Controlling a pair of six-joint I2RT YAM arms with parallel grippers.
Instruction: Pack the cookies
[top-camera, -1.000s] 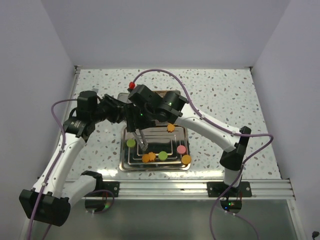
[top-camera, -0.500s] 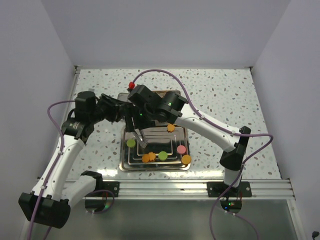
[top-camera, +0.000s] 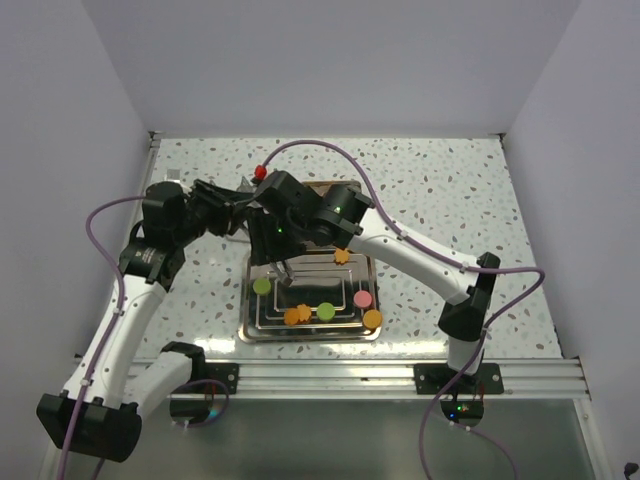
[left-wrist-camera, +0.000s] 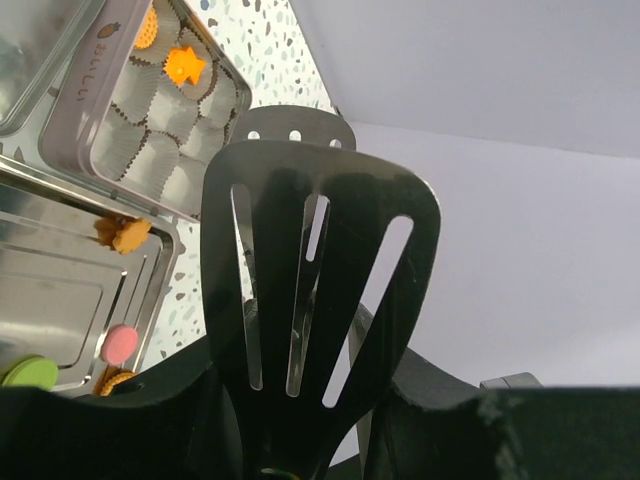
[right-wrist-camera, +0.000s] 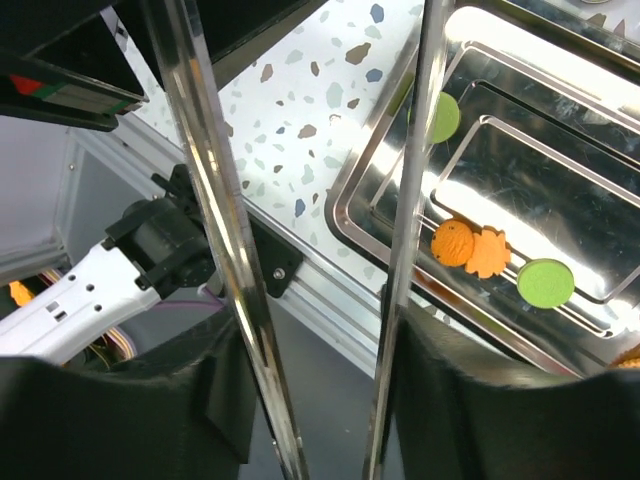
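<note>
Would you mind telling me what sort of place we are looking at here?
Most likely a robot test booth, not a kitchen: plain white walls enclose a speckled table, and an aluminium rail runs along its near edge.

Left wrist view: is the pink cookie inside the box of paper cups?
No, the pink cookie lies on the metal tray, outside the box.
</note>
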